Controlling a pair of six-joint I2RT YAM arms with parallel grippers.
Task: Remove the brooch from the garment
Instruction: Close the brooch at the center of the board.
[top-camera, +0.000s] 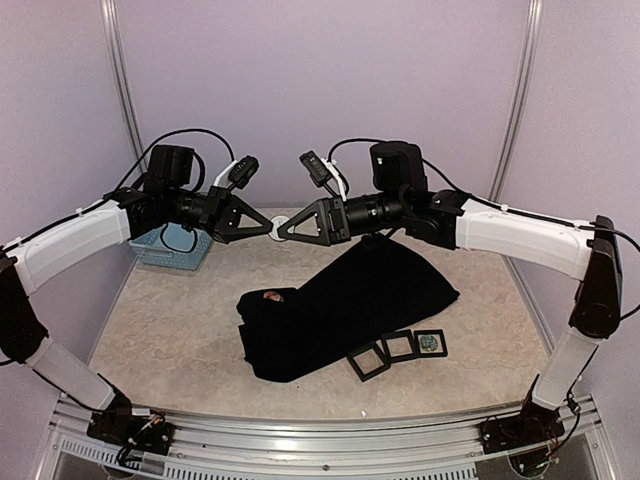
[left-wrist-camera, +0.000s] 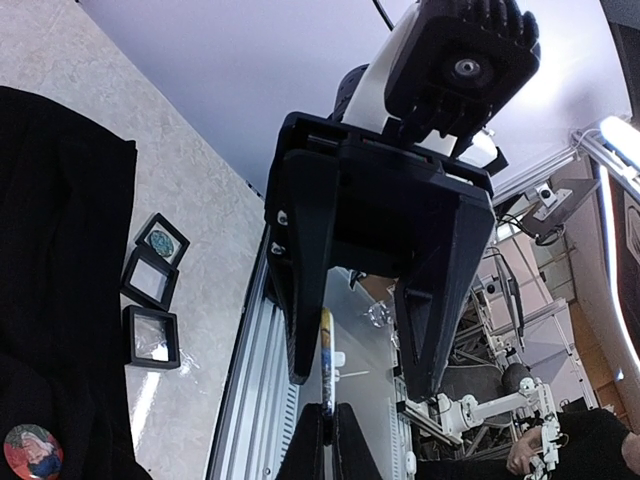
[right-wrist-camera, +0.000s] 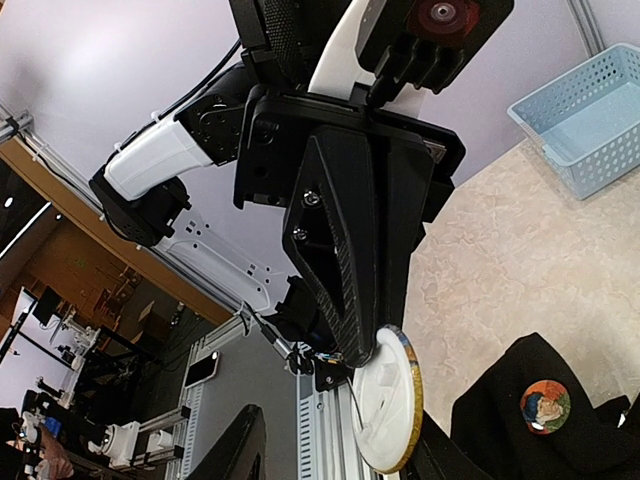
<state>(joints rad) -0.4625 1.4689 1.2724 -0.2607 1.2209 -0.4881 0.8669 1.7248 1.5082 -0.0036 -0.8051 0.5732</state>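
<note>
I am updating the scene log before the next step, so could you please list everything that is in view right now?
garment: one, black, crumpled at the table's middle
brooch: one, round with a multicoloured picture, on the garment
disc: one, white face with a yellowish rim, held in the air above the table
frames: three, black and square, in a row beside the garment's near edge; one holds a greenish round piece
basket: one, light blue, far left of the table
table: one, beige marbled, under everything
left tool: one, black, raised, shut on the disc
right tool: one, black, raised facing the left tool, open
</note>
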